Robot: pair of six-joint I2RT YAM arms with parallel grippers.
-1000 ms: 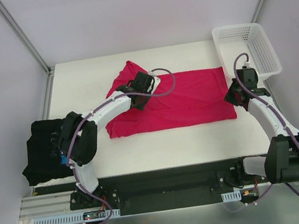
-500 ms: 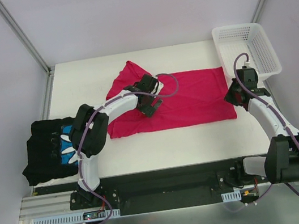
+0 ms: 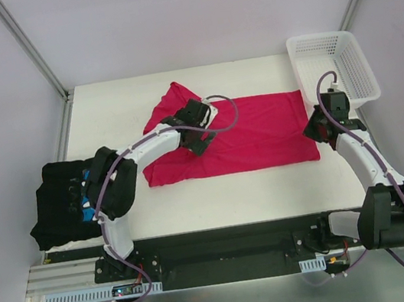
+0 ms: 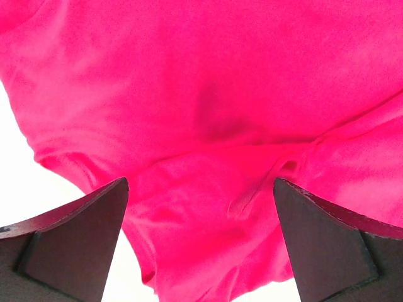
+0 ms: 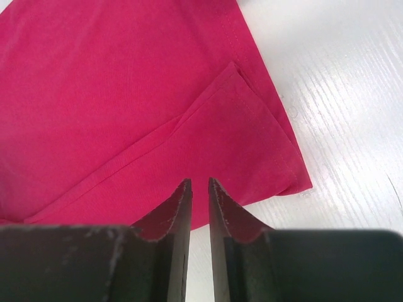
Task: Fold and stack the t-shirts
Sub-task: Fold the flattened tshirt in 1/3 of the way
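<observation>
Matt knit cloth on your crimson t-shirt [image 3: 268,128], hems stitched; black t-shirt [image 3: 52,213] matt cloth too. Your table [image 5: 352,113]: smooth white, slight sheen, faint grain. The basket [image 3: 349,56]: white plastic lattice.

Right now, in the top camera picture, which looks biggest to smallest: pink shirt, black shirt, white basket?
Largest: pink shirt.
Next: black shirt and white basket look about alike, so I won't rank them.

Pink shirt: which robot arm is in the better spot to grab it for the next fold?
Probably left. The left gripper hangs wide open right over the pink shirt; the right gripper sits at the shirt's right edge, nearly shut.
</observation>
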